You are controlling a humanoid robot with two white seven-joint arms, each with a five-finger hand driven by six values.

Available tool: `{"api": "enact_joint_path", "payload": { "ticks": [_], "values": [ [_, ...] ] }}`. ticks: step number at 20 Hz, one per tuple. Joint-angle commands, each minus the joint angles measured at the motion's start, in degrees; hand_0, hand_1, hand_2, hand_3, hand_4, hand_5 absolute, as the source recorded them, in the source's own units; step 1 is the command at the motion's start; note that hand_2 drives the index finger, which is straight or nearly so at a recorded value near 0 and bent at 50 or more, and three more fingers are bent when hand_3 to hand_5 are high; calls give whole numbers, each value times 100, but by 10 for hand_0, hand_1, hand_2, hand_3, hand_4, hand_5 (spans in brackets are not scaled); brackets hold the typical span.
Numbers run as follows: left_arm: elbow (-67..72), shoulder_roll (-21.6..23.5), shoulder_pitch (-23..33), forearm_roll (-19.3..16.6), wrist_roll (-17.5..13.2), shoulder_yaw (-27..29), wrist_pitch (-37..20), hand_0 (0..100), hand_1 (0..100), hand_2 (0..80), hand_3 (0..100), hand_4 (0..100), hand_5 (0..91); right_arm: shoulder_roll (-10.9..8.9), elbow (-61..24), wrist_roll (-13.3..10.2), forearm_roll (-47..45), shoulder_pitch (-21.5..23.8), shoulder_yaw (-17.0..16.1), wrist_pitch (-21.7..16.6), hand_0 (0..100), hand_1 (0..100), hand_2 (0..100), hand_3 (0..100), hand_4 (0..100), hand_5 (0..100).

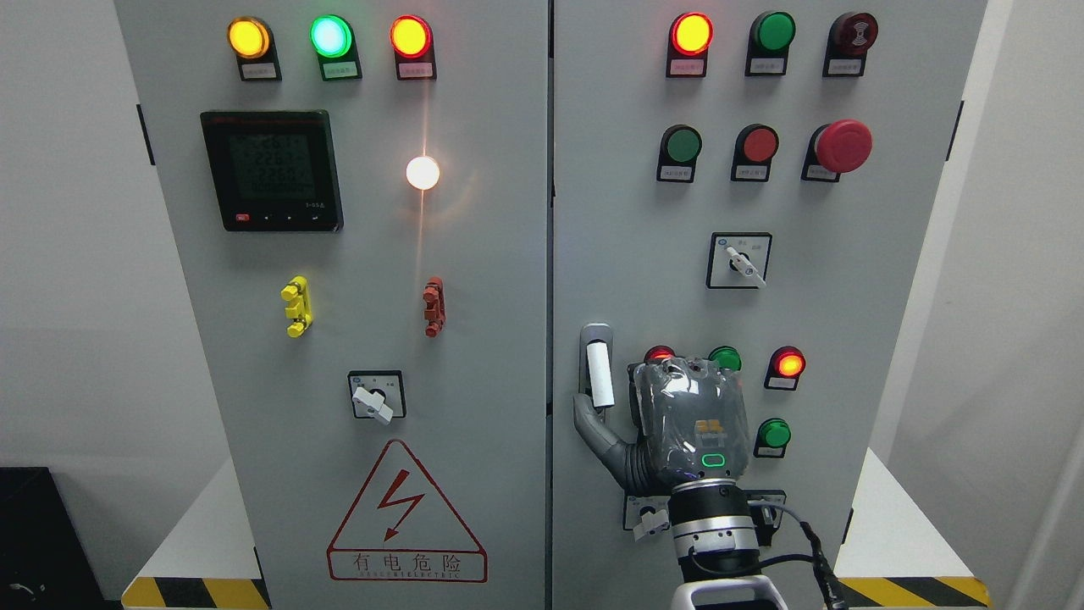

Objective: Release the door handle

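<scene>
- The right robot hand [677, 419] comes up from the bottom edge right of centre, its back facing the camera, pressed close to the right door [847, 280] of a grey electrical cabinet.
- Its thumb [593, 428] stretches out to the left, and the tip touches the lower end of the door handle [598, 366]. The other fingers are hidden behind the palm, so whether the robot hand is wide or narrow cannot be told; it is not wrapped around the handle.
- The door handle is a white upright bar in a grey recess, at the left edge of the right door, just below mid-frame.
- A red lamp [659, 353] and a green button [726, 357] peek out above the knuckles; a lit red lamp [788, 364] and another green button [774, 434] lie just to the right of the hand.
- Higher on the same door sit a rotary switch [740, 261] and a red mushroom stop button [843, 146].
- The left door [474, 356] carries a black digital meter [272, 169] in the upper left of the frame, and a red lightning warning triangle [406, 517] at lower centre.
</scene>
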Motion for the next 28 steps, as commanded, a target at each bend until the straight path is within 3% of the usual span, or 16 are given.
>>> {"api": "enact_joint_path", "payload": {
  "ticks": [1, 28],
  "values": [
    [7, 0, 97, 3, 1, 0, -4, 120, 556, 0, 0, 0, 0, -4, -4, -3, 0, 27, 3, 60, 419, 270, 949, 1000, 1000, 1000],
    [-1, 0, 97, 3, 1, 0, -4, 120, 556, 0, 0, 0, 0, 31, -83, -47, 26, 88, -6, 95, 402, 323, 947, 1000, 1000, 1000]
  ]
}}
